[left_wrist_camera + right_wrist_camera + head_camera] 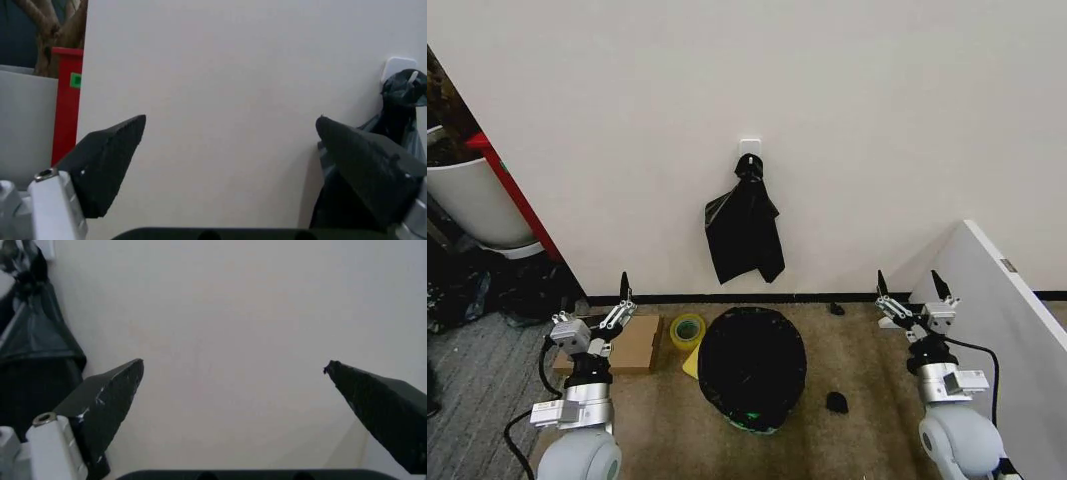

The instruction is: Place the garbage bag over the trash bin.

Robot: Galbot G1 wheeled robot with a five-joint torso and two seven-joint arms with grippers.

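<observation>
Beige floor, one garbage bag [752, 362] over one trash bin [754, 424]; two claws wide open, empty.

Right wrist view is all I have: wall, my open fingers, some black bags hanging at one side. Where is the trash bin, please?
Observer: The trash bin stands on the brown floor between both arms, below the hanging bags.
Operator: Is the garbage bag on it already?
Observer: Yes, the garbage bag covers its whole mouth; a little pale green shows at the base.
Operator: Where is my right hand compared to it?
Observer: The right hand is open, raised to the bin's right, apart from it.
Operator: And the left one?
Observer: The left hand is open too, raised above a cardboard piece beside a tape roll.
</observation>
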